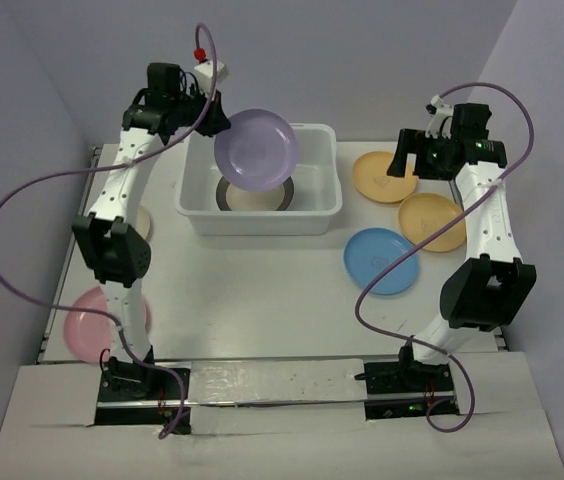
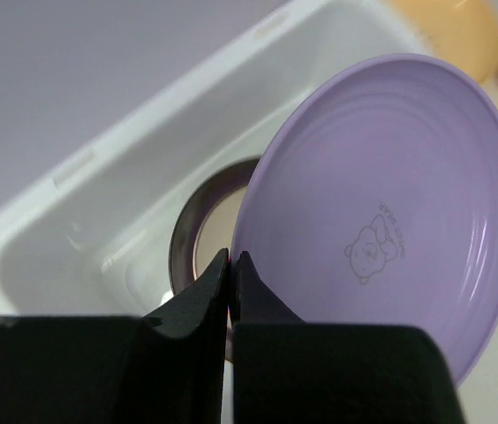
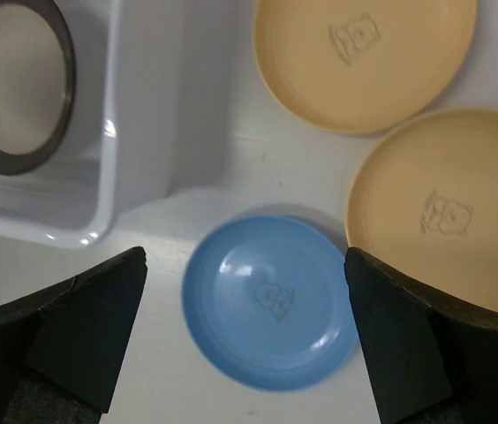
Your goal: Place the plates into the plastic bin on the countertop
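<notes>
Top external view gives us the lavender plate [image 1: 255, 150] held tilted above the plastic bin [image 1: 262, 222], clear of its floor, where a silvery metal plate [image 1: 254, 196] already lies. We see the left gripper [image 2: 231, 258] clamped on the thin rim of the lavender plate, its jaws almost together. The right gripper [image 3: 242, 256] stands wide apart over the blue plate [image 3: 271, 300] and holds nothing. Two yellow-orange plates [image 1: 384, 177] lie beside it on the tabletop [image 1: 262, 290]. We judge these plates to be light, stiff and rather smooth. A pinch on the rim looks the only good hold, and it may slip or swing if the wrist turns fast
</notes>
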Motion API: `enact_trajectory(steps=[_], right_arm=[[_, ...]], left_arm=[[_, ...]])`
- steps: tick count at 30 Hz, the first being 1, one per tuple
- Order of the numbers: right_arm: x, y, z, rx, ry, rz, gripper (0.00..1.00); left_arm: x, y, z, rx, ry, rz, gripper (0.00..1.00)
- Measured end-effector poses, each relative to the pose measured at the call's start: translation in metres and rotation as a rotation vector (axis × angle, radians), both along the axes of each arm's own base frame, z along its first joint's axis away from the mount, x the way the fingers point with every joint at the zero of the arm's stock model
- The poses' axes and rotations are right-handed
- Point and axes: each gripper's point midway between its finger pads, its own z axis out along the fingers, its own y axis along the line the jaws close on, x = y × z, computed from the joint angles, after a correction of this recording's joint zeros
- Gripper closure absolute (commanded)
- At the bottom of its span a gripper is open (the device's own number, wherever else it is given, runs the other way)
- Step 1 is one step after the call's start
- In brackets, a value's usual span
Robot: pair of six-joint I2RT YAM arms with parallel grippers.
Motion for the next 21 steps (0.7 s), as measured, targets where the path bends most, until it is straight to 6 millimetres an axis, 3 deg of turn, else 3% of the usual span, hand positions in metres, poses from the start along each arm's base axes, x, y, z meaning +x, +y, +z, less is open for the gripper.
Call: enact_trajectory(steps=[4,8,10,13,17,21], right_arm=[[-0.031,-0.018,-0.028,-0.030,0.078,-0.014,0.01],[-0.077,-0.024,-0.066,-0.035,0.197,-0.021,0.03],[-0.098,-0.024,-0.083,-0.036,0.255,-0.019,0.05],[-0.125,-0.022,-0.101,-0.040,0.321,-0.001,0.07],[-0.150,-0.027,-0.120,-0.046,0.385,-0.001,0.15],[-0.162,-0.043,-0.132,-0.051,0.432,-0.041,0.22]], left_arm=[[0.037,0.011,-0.096,0.060,0.185,0.134,1.00],[0.041,0.020,-0.166,0.133,0.309,0.211,1.00],[0.040,0.022,-0.178,0.151,0.330,0.226,1.00],[0.045,0.019,-0.180,0.157,0.314,0.236,0.99],[0.051,0.014,-0.180,0.156,0.287,0.238,0.85],[0.053,0.010,-0.186,0.164,0.284,0.237,0.74]])
